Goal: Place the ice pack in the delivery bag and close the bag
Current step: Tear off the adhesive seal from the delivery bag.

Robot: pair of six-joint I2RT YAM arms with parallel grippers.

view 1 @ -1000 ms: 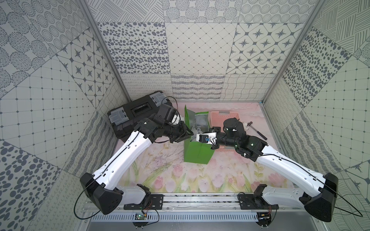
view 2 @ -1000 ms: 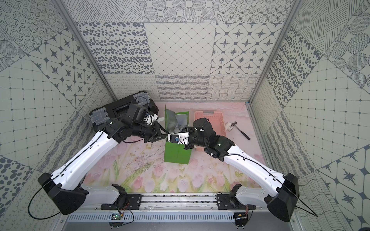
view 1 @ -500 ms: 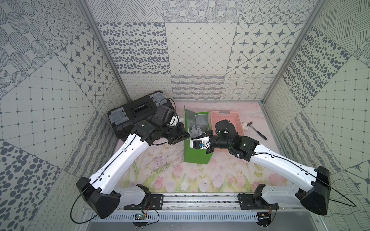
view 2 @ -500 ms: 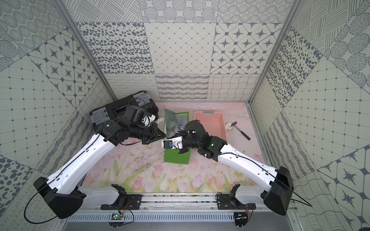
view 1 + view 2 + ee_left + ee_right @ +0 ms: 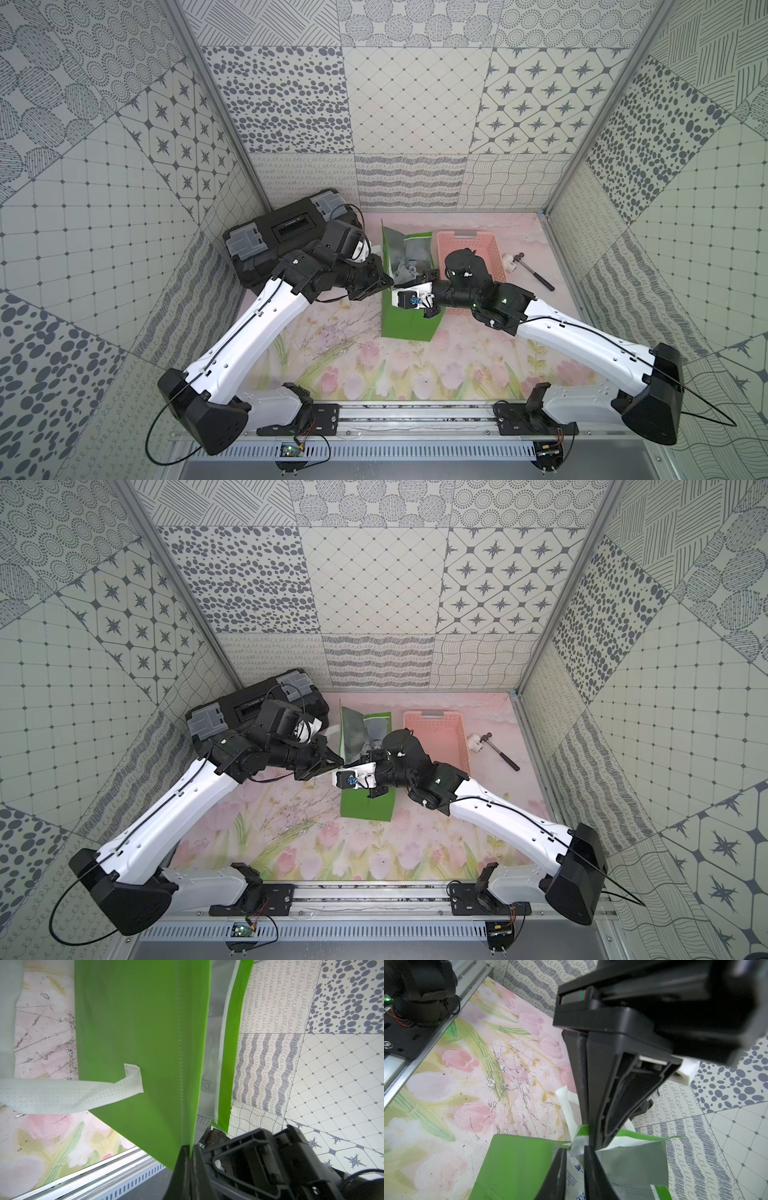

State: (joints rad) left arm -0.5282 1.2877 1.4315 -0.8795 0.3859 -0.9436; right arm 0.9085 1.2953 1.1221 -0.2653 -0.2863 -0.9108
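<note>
Delivery bag (image 5: 405, 332), look: bright green boxy fabric, silver foil lining, white strap (image 5: 62, 1093) on one outer side wall.
Delivery bag, pose: upright, mouth open upward, one foil-lined wall standing taller at the left.
Delivery bag, place: on the floral surface (image 5: 353, 365), toward the back, mid-width.
Ice pack (image 5: 576, 1169), look: whitish, crumpled plastic with blue print; only partly visible.
Ice pack, place: inside the bag, low against the foil lining, seen in a top view (image 5: 404, 271).

Bright, even light; close-ups perhaps soft.

Robot lab cell: patterned walls (image 5: 411, 104), floral mat (image 5: 353, 357).
</note>
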